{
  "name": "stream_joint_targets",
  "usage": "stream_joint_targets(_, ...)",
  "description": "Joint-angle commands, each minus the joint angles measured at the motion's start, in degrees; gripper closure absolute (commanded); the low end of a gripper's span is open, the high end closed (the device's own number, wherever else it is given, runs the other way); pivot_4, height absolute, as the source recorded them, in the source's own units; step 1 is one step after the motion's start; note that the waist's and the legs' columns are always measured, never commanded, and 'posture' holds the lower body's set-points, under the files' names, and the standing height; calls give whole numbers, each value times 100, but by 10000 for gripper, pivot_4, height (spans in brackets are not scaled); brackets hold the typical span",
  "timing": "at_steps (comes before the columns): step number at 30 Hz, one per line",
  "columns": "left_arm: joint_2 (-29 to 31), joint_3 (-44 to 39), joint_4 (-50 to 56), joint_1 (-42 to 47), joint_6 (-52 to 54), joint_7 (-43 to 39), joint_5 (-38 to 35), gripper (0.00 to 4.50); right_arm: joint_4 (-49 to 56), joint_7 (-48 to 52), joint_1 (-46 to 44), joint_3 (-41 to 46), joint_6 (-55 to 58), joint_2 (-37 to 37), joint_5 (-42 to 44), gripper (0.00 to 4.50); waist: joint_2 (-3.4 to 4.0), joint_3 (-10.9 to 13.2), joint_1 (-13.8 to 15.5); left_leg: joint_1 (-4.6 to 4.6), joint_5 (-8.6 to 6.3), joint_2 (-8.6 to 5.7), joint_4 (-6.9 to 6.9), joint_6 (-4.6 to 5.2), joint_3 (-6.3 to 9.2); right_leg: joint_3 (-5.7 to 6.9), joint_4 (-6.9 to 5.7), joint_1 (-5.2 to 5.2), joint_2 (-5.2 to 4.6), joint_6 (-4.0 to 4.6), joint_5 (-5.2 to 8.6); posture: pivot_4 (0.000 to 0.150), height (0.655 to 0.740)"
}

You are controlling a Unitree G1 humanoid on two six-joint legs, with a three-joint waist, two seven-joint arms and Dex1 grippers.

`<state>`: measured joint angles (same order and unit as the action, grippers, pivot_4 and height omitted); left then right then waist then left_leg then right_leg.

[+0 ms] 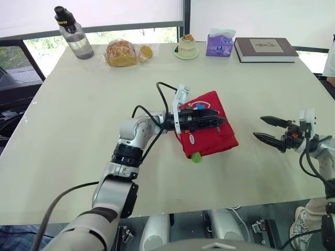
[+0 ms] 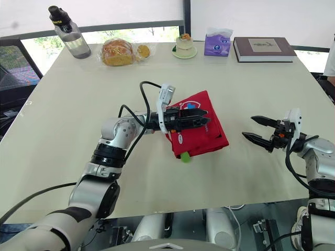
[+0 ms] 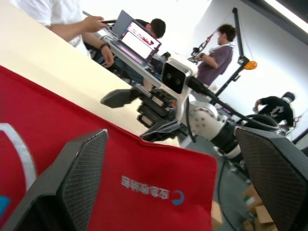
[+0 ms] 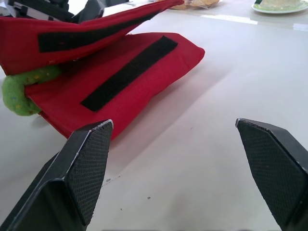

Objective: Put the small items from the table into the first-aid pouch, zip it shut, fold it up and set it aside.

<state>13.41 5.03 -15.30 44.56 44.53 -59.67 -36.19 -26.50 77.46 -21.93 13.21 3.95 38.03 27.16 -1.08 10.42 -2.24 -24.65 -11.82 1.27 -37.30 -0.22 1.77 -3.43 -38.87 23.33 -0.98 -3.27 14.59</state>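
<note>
Red first-aid pouch (image 1: 217, 137) lies half folded, a green item (image 1: 196, 157) mostly hidden inside. Left gripper (image 1: 220, 118) spreads wide over it; right gripper (image 1: 258, 126) gapes wide, apart.

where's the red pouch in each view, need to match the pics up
Left eye view: pouch mid-table, with the left hand over it.
Right eye view: pouch mid-table, same spot.
Left wrist view: pouch close up ahead of the left hand, with the right hand beyond it.
Right wrist view: pouch ahead of the right hand, one flap raised.
Shared landmark: the green item poking out of its edge.
</note>
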Motion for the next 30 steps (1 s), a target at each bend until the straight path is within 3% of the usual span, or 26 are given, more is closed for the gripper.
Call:
stream_joint_targets(1,-134,-76,-100,84,-527,205,272,0,253,6,18,59,0,44,81,1505,0,0,3,0,0,0,0,0,0,0,0,0,0,0,0,1500,7400)
stream_joint_targets(7,-357,315,-327,-19,-1310,412,1010,0,225,-2,40,44,-53,38,36,1505,1,0,8,-1,0,-1,0,0,0,0,0,0,-1,0,0,1500,7400)
stream_joint_targets(8,-432,375,-435,-25,-1515,501,1168,2487,222,-4,43,46,-63,34,33,513,2,-1,12,0,0,-1,0,0,0,0,0,0,0,0,0,1500,7400)
stream_joint_targets(10,-575,483,-674,-14,-1933,678,1480,8580,221,-7,69,49,-94,26,25,0,2,-1,25,1,0,-2,0,0,0,0,0,-1,-1,0,0,1500,7400)
stream_joint_targets(11,-643,543,-789,-16,-2161,744,1641,14903,217,-6,92,55,-120,22,20,0,2,-1,29,1,0,-2,-1,0,0,0,0,-2,-1,-1,0,1500,7400)
stream_joint_targets(16,-851,1024,-1252,-160,-3349,933,2507,37616,146,-27,125,82,-230,27,-3,0,8,-5,61,8,0,-4,-2,0,0,0,2,-11,-1,-1,-1,1500,7400)
stream_joint_targets(18,-947,1062,-1406,-209,-3591,975,2625,43328,127,-38,127,84,-264,25,-8,0,9,-6,80,26,0,-6,-2,1,0,0,6,-30,-2,-1,0,1500,7400)
stream_joint_targets(30,-979,1770,-2476,84,-4549,1102,3930,43328,127,-112,164,97,-364,12,5,0,34,-26,184,97,-2,-26,-1,5,33,-5,55,-146,3,-22,14,1500,7400)
